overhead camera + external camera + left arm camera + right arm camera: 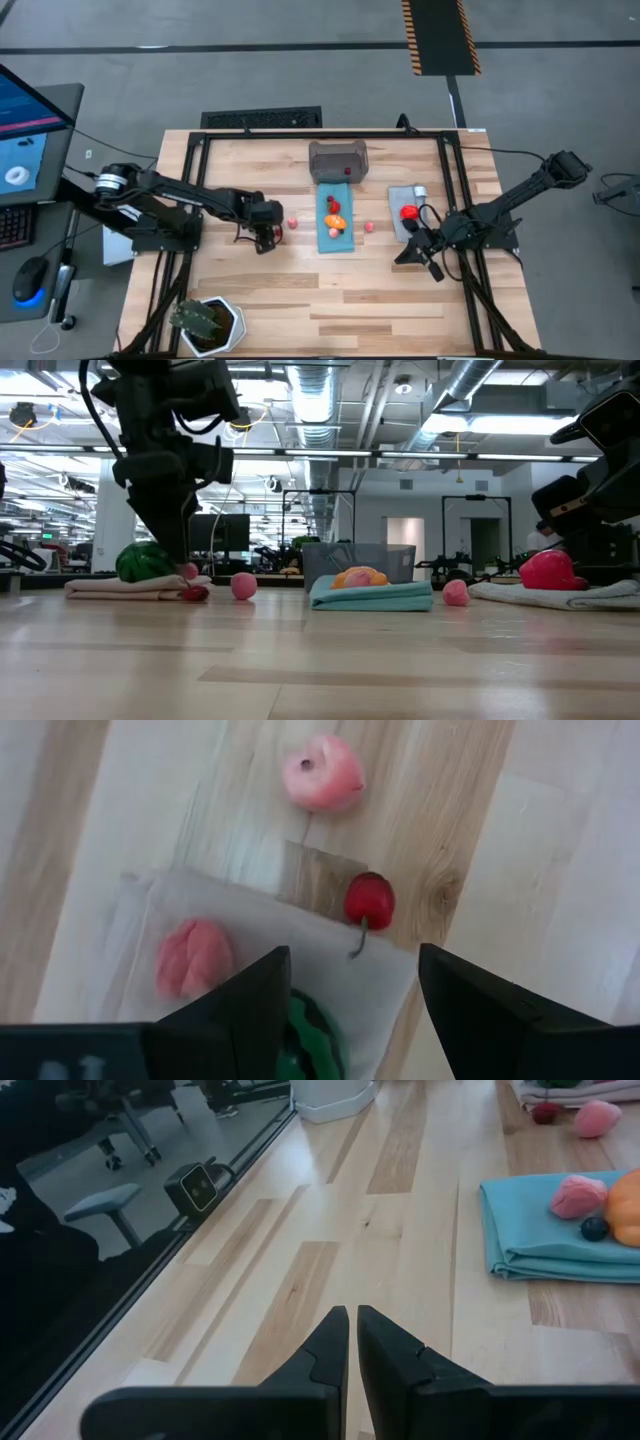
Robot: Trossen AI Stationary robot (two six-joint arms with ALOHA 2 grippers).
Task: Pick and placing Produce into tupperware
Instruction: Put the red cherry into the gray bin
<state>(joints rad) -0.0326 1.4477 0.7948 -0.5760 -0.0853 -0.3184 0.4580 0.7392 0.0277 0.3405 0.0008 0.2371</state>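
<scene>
Three mats [334, 226], one tupperware [338, 161], one potted plant [205, 321], and two arms [190, 199].

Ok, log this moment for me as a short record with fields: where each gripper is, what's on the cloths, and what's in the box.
left gripper: open, over the pale cloth at table left
items on pale cloth: watermelon piece, pink piece
beside that cloth: cherry, pink peach
right gripper: shut, empty, low over bare wood at table right
blue cloth: orange and pink produce
tupperware: behind the blue cloth, one small red piece inside
grey cloth: red produce
</scene>
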